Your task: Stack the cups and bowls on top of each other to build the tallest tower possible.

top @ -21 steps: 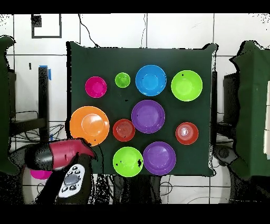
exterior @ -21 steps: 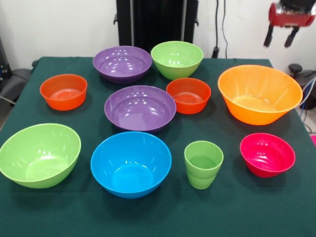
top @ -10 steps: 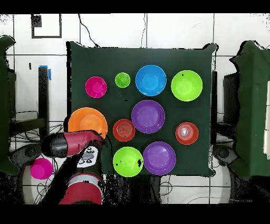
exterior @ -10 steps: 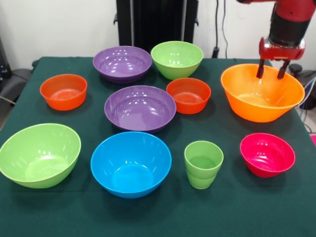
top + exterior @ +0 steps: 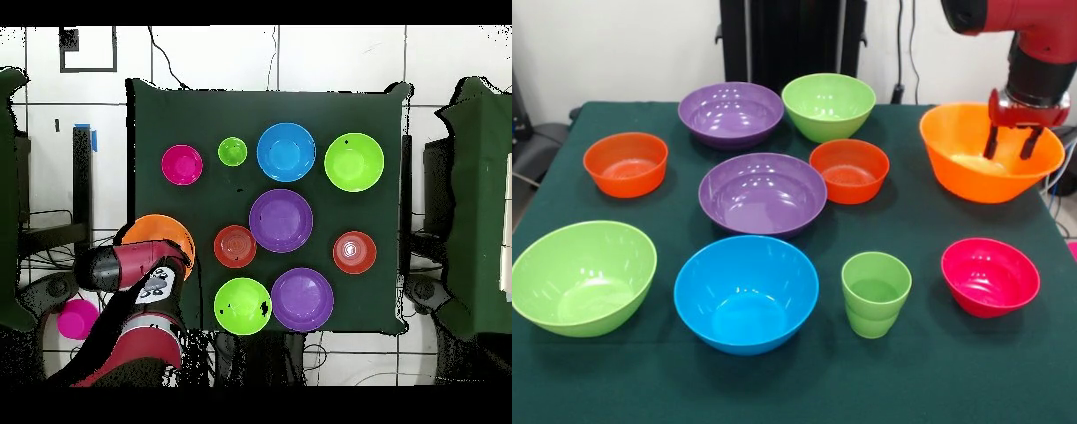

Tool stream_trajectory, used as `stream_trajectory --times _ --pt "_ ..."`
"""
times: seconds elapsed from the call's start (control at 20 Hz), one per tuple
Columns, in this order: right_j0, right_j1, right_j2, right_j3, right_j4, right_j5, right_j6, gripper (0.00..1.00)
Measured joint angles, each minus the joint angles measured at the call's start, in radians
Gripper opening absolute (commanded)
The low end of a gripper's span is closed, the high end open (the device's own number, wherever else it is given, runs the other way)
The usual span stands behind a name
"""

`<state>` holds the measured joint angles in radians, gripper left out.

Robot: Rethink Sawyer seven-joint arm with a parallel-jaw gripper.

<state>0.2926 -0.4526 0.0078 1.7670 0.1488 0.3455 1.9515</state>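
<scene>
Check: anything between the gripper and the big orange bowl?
Nothing visible. The gripper is already at the big orange bowl, its open fingers reaching down inside near the rim. The neighbouring small orange-red bowl and pink bowl sit clear.

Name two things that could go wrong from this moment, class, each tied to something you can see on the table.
1. The gripper hangs inside the large glossy orange plastic bowl, which sits near the green table's corner; a push might slide it off the edge.
2. Its open fingers are on either side of no rim, so closing now would likely grab nothing.
</scene>
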Motion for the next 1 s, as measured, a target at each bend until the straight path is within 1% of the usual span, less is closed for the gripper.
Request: stream_trajectory --times 0.4,0.75,1.0 --pt "0.037 -0.001 0.000 -0.031 0.005 0.031 0.000 1.00" --pt "0.035 -0.002 0.000 -0.033 0.005 0.047 0.000 1.00" --pt "0.023 -0.009 0.000 -0.032 0.005 0.061 0.000 1.00"
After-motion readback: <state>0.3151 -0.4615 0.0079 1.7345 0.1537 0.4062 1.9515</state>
